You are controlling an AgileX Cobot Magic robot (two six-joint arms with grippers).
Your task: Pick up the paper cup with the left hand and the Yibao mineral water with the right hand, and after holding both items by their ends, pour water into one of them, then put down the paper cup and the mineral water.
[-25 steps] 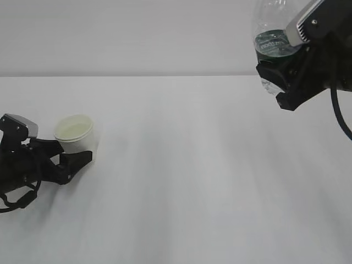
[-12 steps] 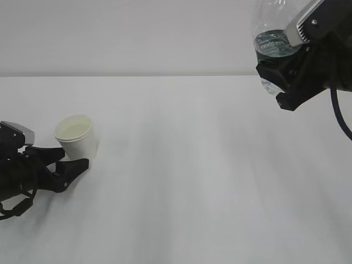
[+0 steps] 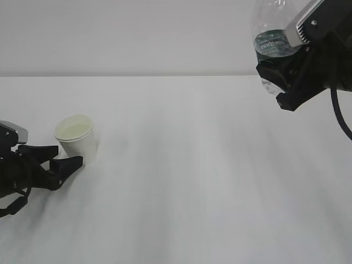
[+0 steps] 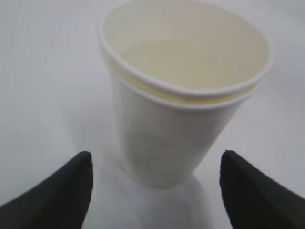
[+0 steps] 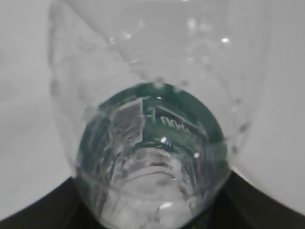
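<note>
The white paper cup point(image 3: 75, 137) stands upright on the table at the left; it fills the left wrist view point(image 4: 181, 95). My left gripper point(image 3: 63, 157) is open, low on the table, just left of and nearer than the cup, not touching it; its black fingertips point(image 4: 57, 191) flank the cup's base with gaps. My right gripper point(image 3: 280, 77) is raised at the upper right and shut on the base end of the Yibao mineral water bottle point(image 3: 273, 38), clear with a dark green label point(image 5: 152, 129). The bottle's neck is out of view.
The white table point(image 3: 192, 181) runs wide between the cup and the raised right arm. A black cable point(image 3: 338, 118) hangs from the right arm at the right edge. A pale wall stands behind the table.
My left gripper has drawn back to the left and lower. The cup stays standing. The right arm with the bottle has hardly moved.
</note>
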